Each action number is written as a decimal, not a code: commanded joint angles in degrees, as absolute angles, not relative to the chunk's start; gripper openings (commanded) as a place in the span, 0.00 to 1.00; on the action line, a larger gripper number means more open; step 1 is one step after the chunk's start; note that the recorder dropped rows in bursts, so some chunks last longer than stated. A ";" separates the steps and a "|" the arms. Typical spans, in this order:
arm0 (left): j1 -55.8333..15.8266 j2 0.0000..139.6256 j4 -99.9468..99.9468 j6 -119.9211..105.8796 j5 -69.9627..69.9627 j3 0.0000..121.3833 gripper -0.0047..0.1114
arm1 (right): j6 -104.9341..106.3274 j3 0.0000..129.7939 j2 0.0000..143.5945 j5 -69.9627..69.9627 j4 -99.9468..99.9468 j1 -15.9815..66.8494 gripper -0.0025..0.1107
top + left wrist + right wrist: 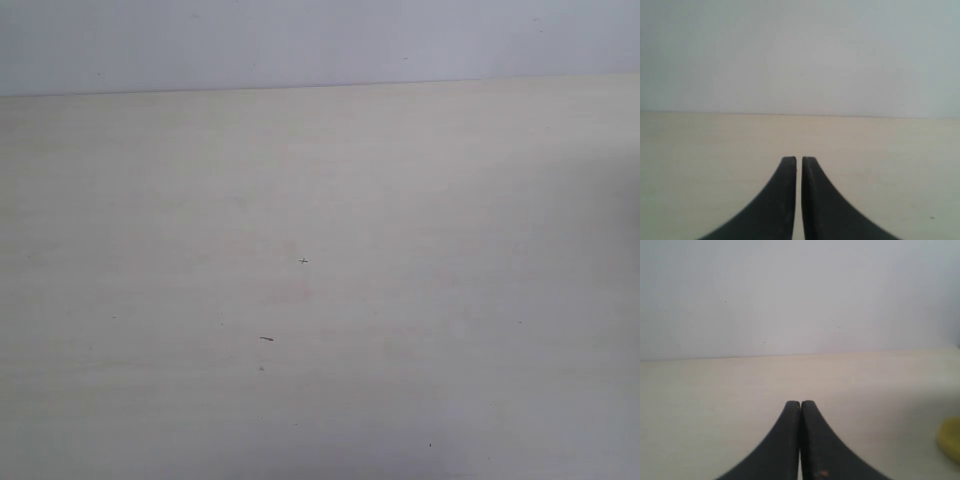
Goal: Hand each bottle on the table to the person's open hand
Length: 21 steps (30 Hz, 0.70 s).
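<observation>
Pale beige wood-look table point(320, 300) under a plain grey-white wall point(300, 40); two empty arms, one item partly in frame.

Left gripper point(799, 161): two black curved fingers drawn together with only a hairline of table showing between them, nothing held, pointing level across the tabletop, likely still moving into a resting pose. Right gripper point(800, 404): black fingers pressed tip to tip, also empty and level, judged to be at rest. Yellow rounded object point(951, 439): on the table off to one side of the right gripper, cut by the frame edge; possibly the yellow-labelled bottle, but this cannot be confirmed. The exterior view shows no bottle and no open hand, only tiny dark specks. No brand, label or writing is legible anywhere.
</observation>
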State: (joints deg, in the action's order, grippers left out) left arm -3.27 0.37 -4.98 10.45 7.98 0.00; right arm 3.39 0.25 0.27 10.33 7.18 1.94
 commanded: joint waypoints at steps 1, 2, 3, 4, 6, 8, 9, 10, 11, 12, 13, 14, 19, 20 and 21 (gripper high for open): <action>4.03 0.00 -4.69 10.77 8.03 0.00 0.10 | 3.26 0.00 0.00 10.37 7.39 -0.70 0.03; 5.00 0.00 -4.69 10.77 8.03 0.00 0.10 | 3.26 0.00 0.00 10.37 7.39 -0.83 0.03; 5.43 0.00 -4.69 10.77 8.03 0.00 0.10 | 3.26 0.00 0.00 10.37 7.29 -0.82 0.03; 5.55 0.00 -4.69 10.77 8.03 0.00 0.10 | 3.26 0.00 0.00 10.37 7.29 -0.67 0.03; 5.55 0.00 -4.69 10.77 8.03 0.00 0.10 | 3.26 0.00 0.00 10.37 7.29 -0.67 0.03; 5.65 0.00 -4.69 10.77 8.03 0.00 0.10 | 3.15 0.00 0.00 10.37 7.29 -0.66 0.03; 5.65 0.00 -4.69 10.77 8.03 0.00 0.10 | 3.15 0.00 0.00 10.37 7.29 -0.66 0.03; 5.65 0.00 -4.69 10.77 8.03 0.00 0.10 | 3.15 0.00 0.00 10.37 7.29 -0.66 0.03; 5.65 0.00 -4.69 10.77 8.03 0.00 0.10 | 3.15 0.00 0.00 10.37 7.29 -0.66 0.03; 5.64 0.00 -4.69 10.77 8.03 0.00 0.10 | 3.15 0.00 0.00 10.37 7.29 -0.66 0.03; 5.64 0.00 -4.69 10.77 8.03 0.00 0.10 | 3.15 0.00 0.00 10.37 7.29 -0.66 0.03; 5.64 0.00 -4.69 10.77 8.03 0.00 0.10 | 3.15 0.00 0.00 10.37 7.29 -0.66 0.03; 5.64 0.00 -4.69 10.77 8.03 0.00 0.10 | 3.15 0.00 0.00 10.37 7.29 -0.66 0.03; 5.64 0.00 -4.69 10.77 8.03 0.00 0.10 | 3.15 0.00 0.00 10.37 7.29 -0.66 0.03; 5.64 0.00 -4.69 10.77 8.03 0.00 0.10 | 3.15 0.00 0.00 10.37 7.29 -0.66 0.03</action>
State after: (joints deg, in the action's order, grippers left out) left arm 5.59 0.37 -4.88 10.45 7.98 0.00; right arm 3.24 0.25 0.27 10.33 7.18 -0.39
